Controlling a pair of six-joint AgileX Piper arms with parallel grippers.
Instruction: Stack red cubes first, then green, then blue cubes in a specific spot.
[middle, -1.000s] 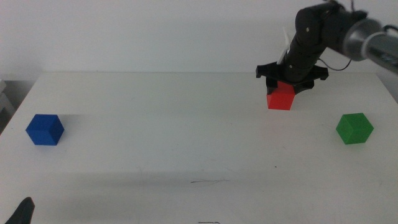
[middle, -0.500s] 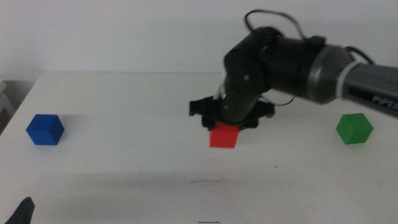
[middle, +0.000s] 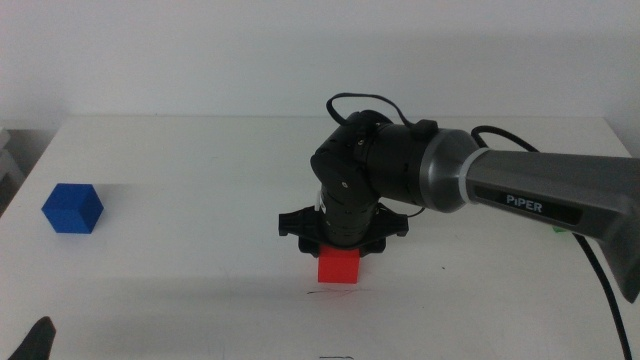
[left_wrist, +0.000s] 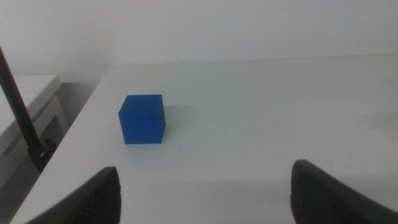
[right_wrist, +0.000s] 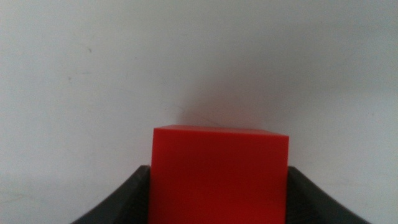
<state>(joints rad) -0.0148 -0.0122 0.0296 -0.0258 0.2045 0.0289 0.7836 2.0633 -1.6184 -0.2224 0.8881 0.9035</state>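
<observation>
Cubes: one red (middle: 339, 267), one blue (middle: 73, 208), one green.

Middle view high, facing forward and down over the whole tabletop (middle: 200, 250), left wrist view low near its left edge, right wrist view close above its front middle, both areas shared with middle view

One readable mark only: "PiPER", in white letters on the grey forearm casing of the right arm (middle: 540, 200), up the arm from the right gripper (middle: 339, 262). No lettering, numbers or labels to be read on the red cube (middle: 339, 267) between its jaws, on the blue cube (middle: 72, 208), or on the white bench (middle: 200, 260). Thin dark scribble on the bench just under the red cube, not legible as any letter or figure.
</observation>
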